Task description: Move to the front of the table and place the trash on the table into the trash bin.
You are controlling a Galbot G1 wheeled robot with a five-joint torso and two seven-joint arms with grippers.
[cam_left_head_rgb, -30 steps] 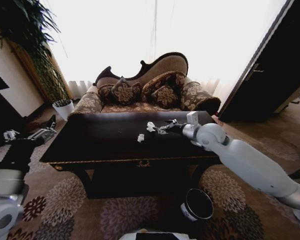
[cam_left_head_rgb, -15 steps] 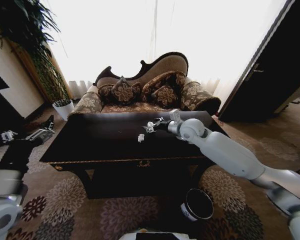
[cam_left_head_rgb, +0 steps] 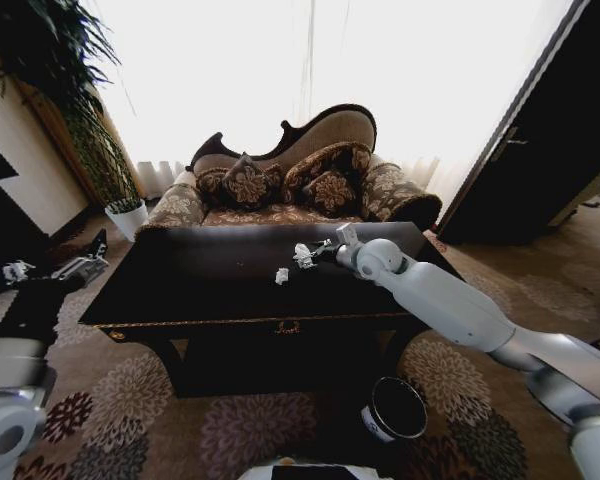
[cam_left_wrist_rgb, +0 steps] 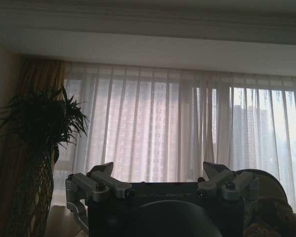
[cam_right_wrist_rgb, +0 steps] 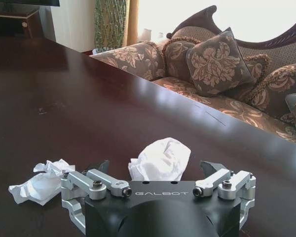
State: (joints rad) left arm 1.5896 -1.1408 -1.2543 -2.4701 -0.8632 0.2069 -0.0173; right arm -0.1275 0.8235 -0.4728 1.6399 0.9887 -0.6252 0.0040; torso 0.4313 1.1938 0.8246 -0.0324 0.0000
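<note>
With right gripper (cam_right_wrist_rgb: 155, 170) spread around tissue (cam_right_wrist_rgb: 160, 159) mid-tabletop, a shallow descent risks pinching only loose folds.

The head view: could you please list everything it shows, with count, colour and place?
table: one, glossy black top with gold trim, centre.
tissue lumps: two, white; far lump at the right pincer, near lump closer to the table's front edge.
trash bin: one, black with shiny rim, on the carpet below the table's right front.
sofa: one, patterned brown with cushions, behind the table.
plant: one, green, in a white pot, back left.
carpet: floral brown, underfoot.
right pincer: open, over the table at the far lump.
left pincer: open, held left of the table.
</note>
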